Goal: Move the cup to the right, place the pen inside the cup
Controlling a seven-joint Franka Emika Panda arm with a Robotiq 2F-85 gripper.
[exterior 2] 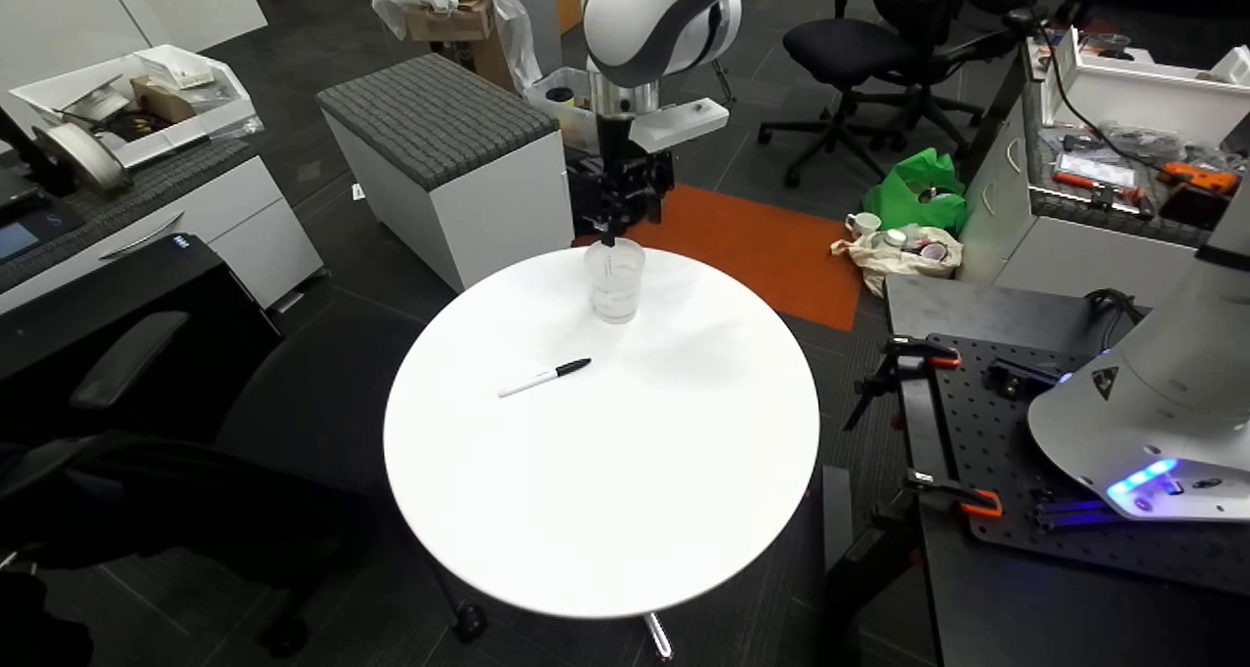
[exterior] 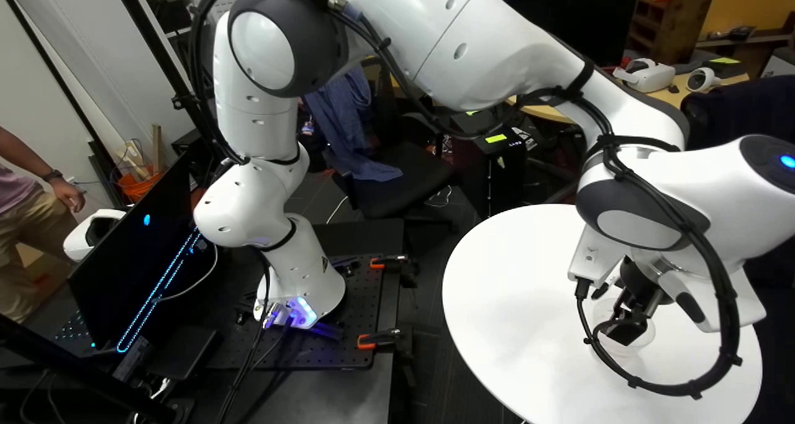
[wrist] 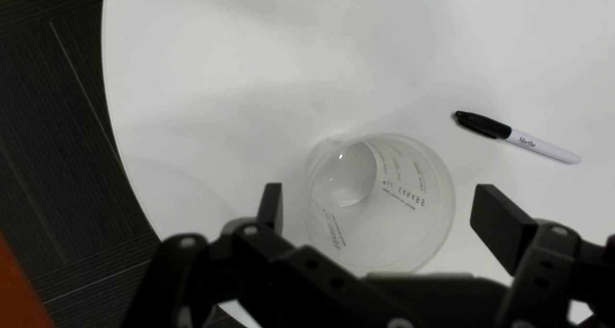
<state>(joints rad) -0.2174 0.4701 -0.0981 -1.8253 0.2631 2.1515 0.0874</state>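
A: Where's the cup point(exterior 2: 615, 286), and what lies around it?

B: It stands upright on the desk point(exterior 2: 601, 491), close to the edge. A pen point(exterior 2: 545, 378) lies flat near it but apart, black end toward the cup.

A: And the pincer point(wrist: 384, 212)?

B: Spread wide at the cup, holding nothing. In the wrist view a gap shows on each side between it and the cup; I can't tell whether its tips reach below the rim.

A: Does anything get in the way?

B: Of seeing, yes. In an exterior view the pincer blocks part of the cup, and a black cable point(exterior: 730, 324) loops around that spot.

A: What are the surface and room like?

B: The desk's top is round and white. Near it are a grey-topped cabinet point(exterior 2: 464, 174) and an orange patch point(exterior 2: 752, 257) on the dark floor point(wrist: 57, 150); farther off, a green bag point(exterior 2: 908, 198) and an office chair point(exterior 2: 848, 47). The arm's base point(exterior 2: 1152, 423) sits on a black perforated plate point(exterior 2: 986, 418), with 2 orange-and-black clamps point(exterior 2: 952, 492) beside it. A person point(exterior: 28, 238) stands near a black monitor point(exterior: 130, 256).
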